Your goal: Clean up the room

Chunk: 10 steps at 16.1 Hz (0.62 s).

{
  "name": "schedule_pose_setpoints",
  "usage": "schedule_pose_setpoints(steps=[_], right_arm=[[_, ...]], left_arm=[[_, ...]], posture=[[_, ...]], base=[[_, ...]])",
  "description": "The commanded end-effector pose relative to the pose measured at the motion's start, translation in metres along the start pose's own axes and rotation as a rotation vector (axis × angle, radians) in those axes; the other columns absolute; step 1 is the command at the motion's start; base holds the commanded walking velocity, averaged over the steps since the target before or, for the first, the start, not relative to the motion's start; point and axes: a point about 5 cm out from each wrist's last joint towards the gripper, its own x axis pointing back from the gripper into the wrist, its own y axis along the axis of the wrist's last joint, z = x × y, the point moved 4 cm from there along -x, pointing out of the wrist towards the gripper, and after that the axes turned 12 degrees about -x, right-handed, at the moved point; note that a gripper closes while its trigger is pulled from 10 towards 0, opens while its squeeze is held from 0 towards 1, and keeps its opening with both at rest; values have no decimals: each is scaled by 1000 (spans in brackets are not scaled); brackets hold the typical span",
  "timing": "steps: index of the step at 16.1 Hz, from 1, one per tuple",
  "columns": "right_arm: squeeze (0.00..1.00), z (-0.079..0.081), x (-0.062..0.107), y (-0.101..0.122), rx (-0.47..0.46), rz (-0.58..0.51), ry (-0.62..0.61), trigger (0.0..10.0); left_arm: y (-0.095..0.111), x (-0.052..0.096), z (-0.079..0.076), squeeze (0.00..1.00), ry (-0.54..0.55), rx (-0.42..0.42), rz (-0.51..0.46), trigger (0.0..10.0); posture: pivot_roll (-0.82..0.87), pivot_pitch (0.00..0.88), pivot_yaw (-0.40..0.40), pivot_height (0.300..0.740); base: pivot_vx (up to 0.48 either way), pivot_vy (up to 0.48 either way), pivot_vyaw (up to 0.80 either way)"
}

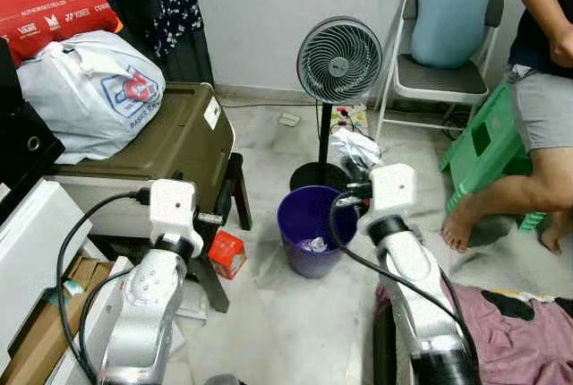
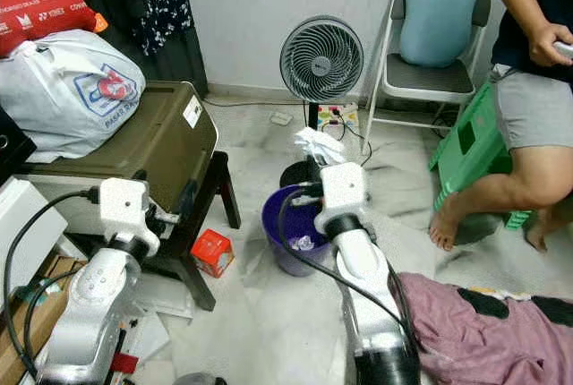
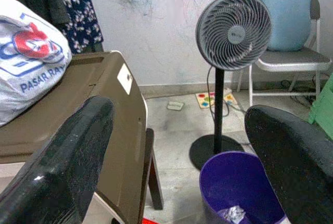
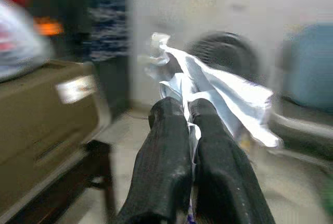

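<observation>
The right gripper [image 4: 187,110] is clenched on a crumpled white wrapper [image 4: 218,91]; its two black fingers [image 4: 161,156] press together with the wrapper pinched between them and fanning out past their tips; in the head views the gripper holds the wrapper [image 2: 318,146] above the far rim of the purple bin [image 2: 279,215], which stands on the pale floor [image 1: 269,313] just in front of the fan's round black base; a scrap of crumpled litter [image 1: 315,244] lies at the bottom of the bin.

The left gripper [image 3: 182,146] is released, its fingers [image 3: 67,156] spread wide apart with nothing between them; it is raised beside the olive-brown case [image 1: 170,139] that lies on a dark low table [image 1: 235,190]; a white plastic bag [image 1: 89,89] with a red and blue print rests on the case, and a red bag [image 1: 49,0] sits behind it.

A small red box [image 1: 226,252] lies on the floor by the table leg, between the table and the bin; the grey fan [image 1: 339,60] stands upright behind the bin; a power strip [image 2: 333,117] lies on the floor by the wall; a folding chair [image 1: 443,76] with a blue cushion [image 1: 452,4] stands near the wall; a green stool [image 1: 483,148] is beside it, with a person [image 1: 537,107] seated there, bare feet on the floor; a pink cloth [image 2: 501,327] lies on the floor by the right arm.
</observation>
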Motion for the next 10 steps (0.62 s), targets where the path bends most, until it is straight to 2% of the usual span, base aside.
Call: schedule_pose_setpoints(steps=[1,3,9,10], right_arm=[[0,-25,5,5,20,-6,-125,10000],[0,-24,6,6,16,-9,-124,10000],[0,-16,5,7,18,4,-90,10000],[0,-14,4,8,21,0,-77,10000]], left_arm=[[6,1,5,0,25,-12,-10,10000],[3,1,9,0,40,21,5,10000],[8,-2,2,0,-8,23,-12,10000],[8,-2,2,0,-9,23,-11,10000]], posture=[[17,0,18,740],[21,0,20,740],[23,0,24,740],[25,0,24,740]], base=[[0,0,-800],[0,0,-516],[0,0,0],[0,0,444]])
